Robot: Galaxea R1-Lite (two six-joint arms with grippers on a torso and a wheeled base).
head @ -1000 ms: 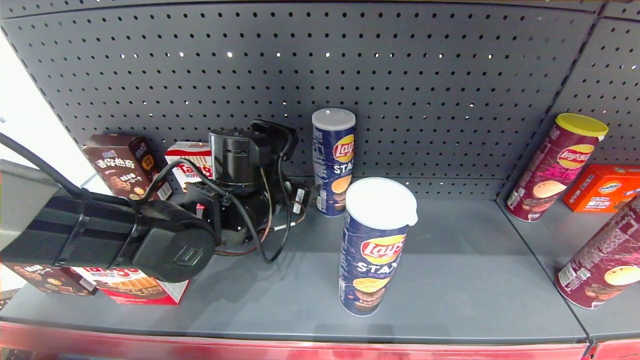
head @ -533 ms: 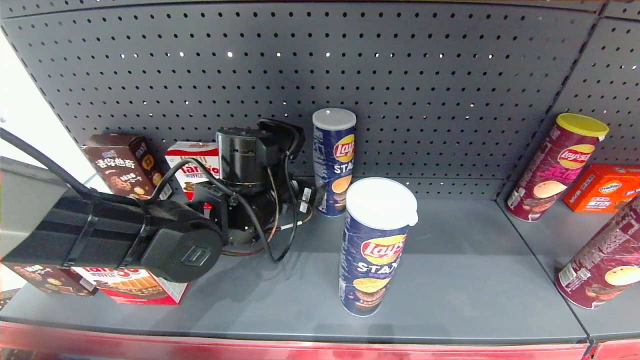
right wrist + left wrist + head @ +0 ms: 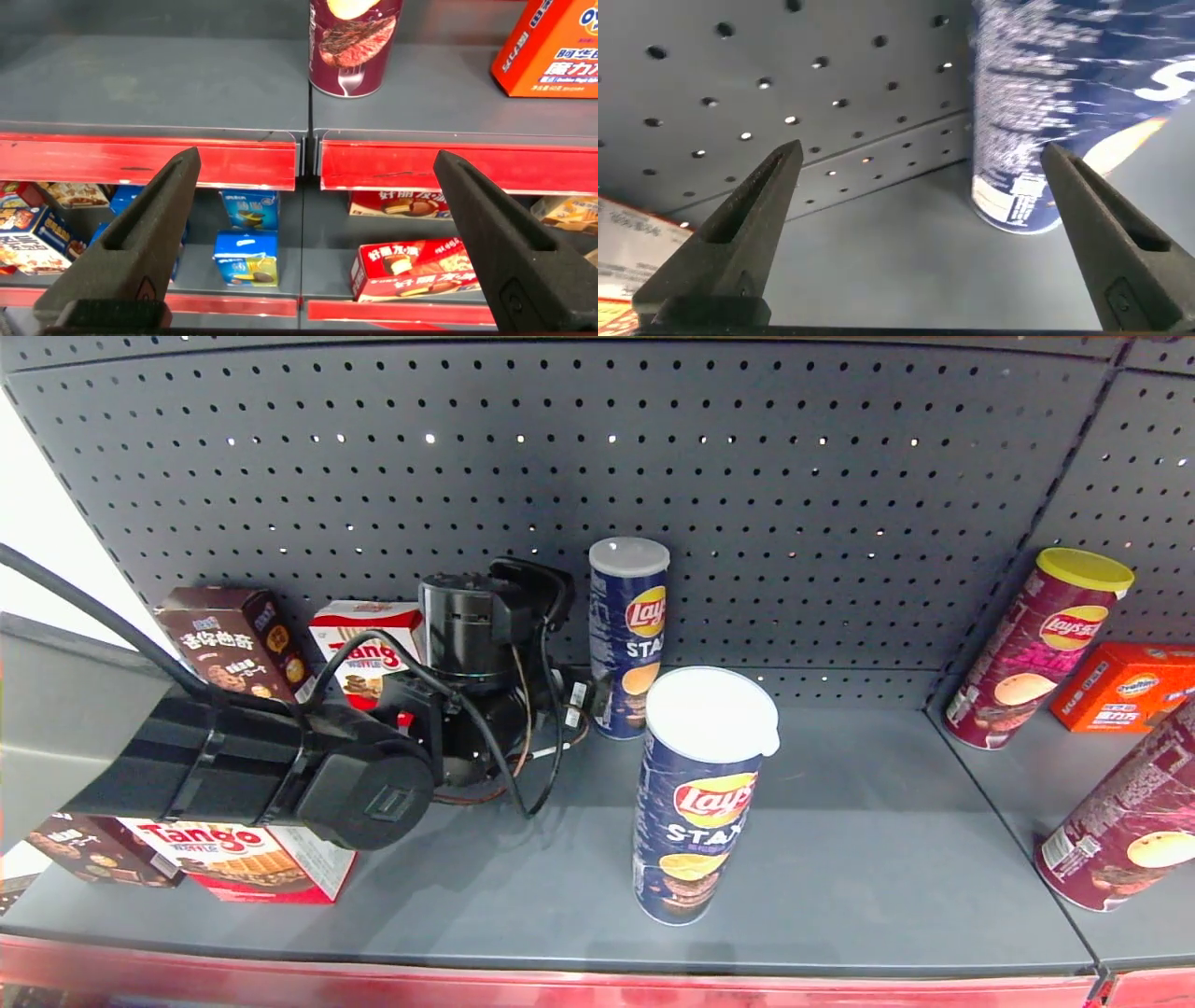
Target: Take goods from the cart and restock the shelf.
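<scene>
Two blue chip cans stand upright on the grey shelf (image 3: pixel 859 859): one at the back by the pegboard (image 3: pixel 627 635), one nearer the front (image 3: pixel 705 793). My left arm (image 3: pixel 467 653) lies over the shelf just left of the rear can. In the left wrist view my left gripper (image 3: pixel 922 152) is open and holds nothing. The rear blue can (image 3: pixel 1046 112) stands beyond it, off toward one finger (image 3: pixel 1102 233). My right gripper (image 3: pixel 318 157) is open and holds nothing, out in front of the red shelf edge (image 3: pixel 149 154).
Brown cookie box (image 3: pixel 233 639) and wafer box (image 3: pixel 369 639) stand at the back left; another wafer box (image 3: pixel 247 859) lies at the front left. Maroon cans (image 3: pixel 1041 644) (image 3: pixel 1130 831) and an orange box (image 3: pixel 1125 686) fill the right bay. Lower shelves hold boxed goods (image 3: pixel 248 257).
My left arm has slid to the right along the shelf, closer to the rear blue can, uncovering more of the wafer boxes. The cans have stayed put.
</scene>
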